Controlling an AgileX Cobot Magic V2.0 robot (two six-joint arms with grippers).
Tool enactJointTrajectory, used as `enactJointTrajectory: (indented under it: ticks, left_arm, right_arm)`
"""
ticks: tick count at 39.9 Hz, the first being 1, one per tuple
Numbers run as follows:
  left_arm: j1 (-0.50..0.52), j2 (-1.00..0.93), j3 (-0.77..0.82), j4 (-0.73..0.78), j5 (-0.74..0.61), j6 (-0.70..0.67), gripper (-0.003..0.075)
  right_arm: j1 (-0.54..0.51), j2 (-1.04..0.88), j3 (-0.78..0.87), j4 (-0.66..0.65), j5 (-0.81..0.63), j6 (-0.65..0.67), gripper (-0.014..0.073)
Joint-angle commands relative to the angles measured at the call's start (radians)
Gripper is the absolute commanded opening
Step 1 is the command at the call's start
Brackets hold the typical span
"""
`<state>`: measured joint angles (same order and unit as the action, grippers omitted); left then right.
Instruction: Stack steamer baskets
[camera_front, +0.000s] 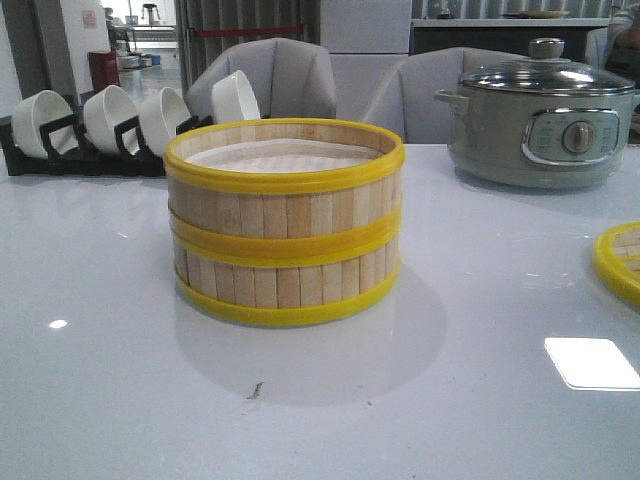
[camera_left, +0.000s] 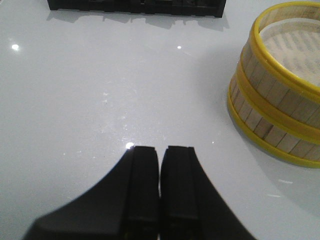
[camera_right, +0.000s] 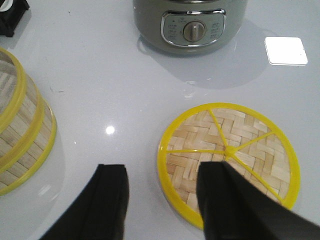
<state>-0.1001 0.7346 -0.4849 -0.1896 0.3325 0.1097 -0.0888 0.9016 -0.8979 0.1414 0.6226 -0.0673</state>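
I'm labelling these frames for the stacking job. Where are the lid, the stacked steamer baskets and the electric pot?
lid (camera_right: 250, 145): right wrist view, on its woven top, right of the hub.
stacked steamer baskets (camera_front: 285, 250): front view, on the yellow band where the two meet.
electric pot (camera_front: 500, 150): front view, on its grey front wall.

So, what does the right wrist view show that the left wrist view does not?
Only the right wrist view shows the woven lid lying flat on the table, the grey electric pot behind it, and the right hand open, one finger over the lid. Only the left wrist view shows the left hand shut and empty, and the black bowl rack. Both show the two stacked steamer baskets and the white table.
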Motion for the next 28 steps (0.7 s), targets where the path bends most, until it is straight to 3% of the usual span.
enactJointTrajectory:
  ticks: [1, 22, 28]
  left_arm:
    - [-0.009, 0.0, -0.029, -0.004, -0.079, 0.003, 0.0085]
    - [-0.009, 0.0, -0.029, -0.004, -0.079, 0.003, 0.0085]
    - [-0.009, 0.0, -0.029, -0.004, -0.079, 0.003, 0.0085]
  right_arm:
    - [-0.001, -0.005, -0.039, 0.01, -0.066, -0.006, 0.0424]
    - [-0.001, -0.005, -0.039, 0.01, -0.06, -0.006, 0.0421]
    - [-0.001, -0.005, -0.039, 0.01, -0.044, -0.006, 0.0301]
